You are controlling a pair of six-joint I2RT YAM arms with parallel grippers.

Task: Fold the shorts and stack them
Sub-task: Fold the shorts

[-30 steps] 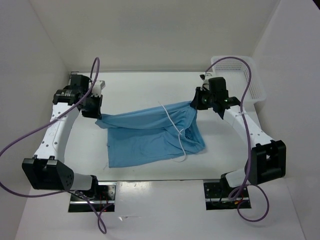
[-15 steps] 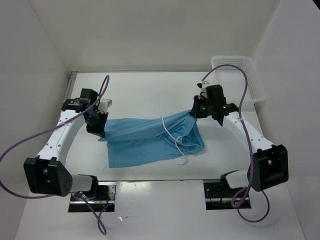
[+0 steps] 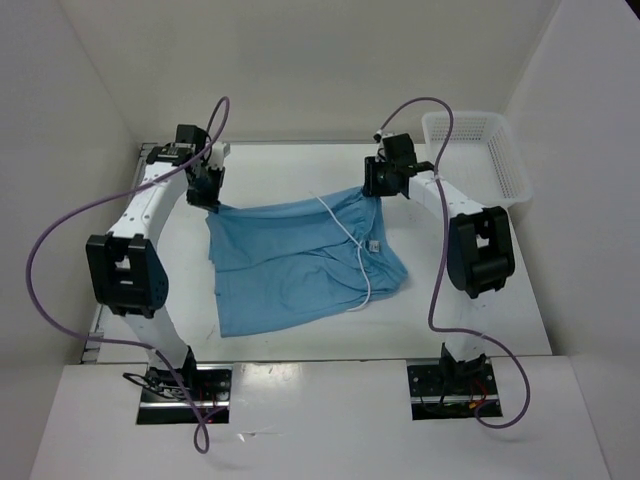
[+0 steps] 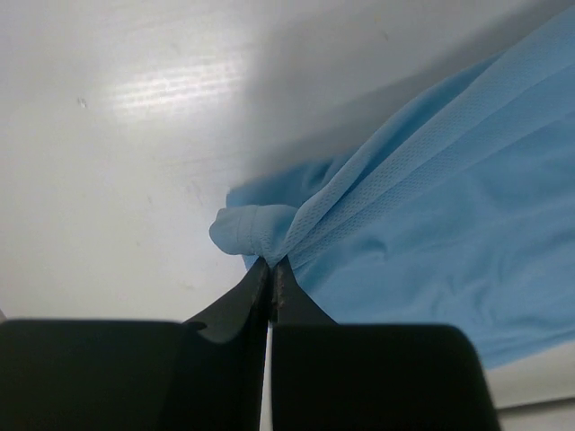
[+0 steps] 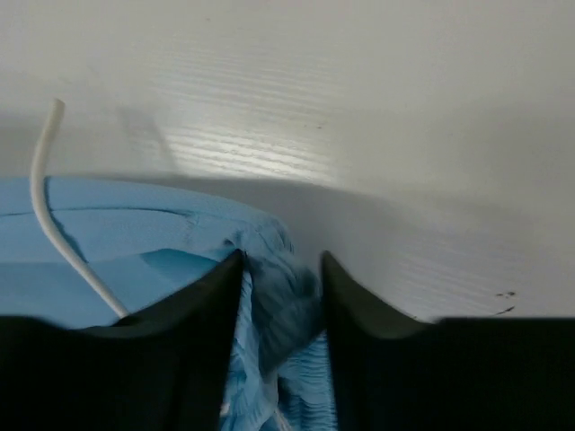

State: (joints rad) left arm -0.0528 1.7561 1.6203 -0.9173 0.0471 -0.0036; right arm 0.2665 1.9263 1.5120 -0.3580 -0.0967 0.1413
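The light blue shorts [image 3: 290, 260] lie spread on the white table, their far edge stretched between my two grippers. My left gripper [image 3: 212, 198] is shut on the far left corner of the fabric; in the left wrist view the closed fingertips [image 4: 272, 265] pinch a bunched fold of the shorts [image 4: 431, 233]. My right gripper [image 3: 375, 190] is at the far right corner, by the gathered waistband. In the right wrist view its jaws [image 5: 281, 260] stand apart, with crumpled waistband fabric [image 5: 269, 287] lying loose between them. The white drawstring [image 3: 350, 245] trails across the shorts, and the cord [image 5: 63, 242] shows in that view too.
A white mesh basket [image 3: 505, 150] stands at the far right corner of the table. White walls enclose the table on the left, back and right. Purple cables loop above both arms.
Both arms have carried the shorts' upper edge toward the back of the table. The right gripper's jaws have spread apart; the left stays pinched on the fabric.
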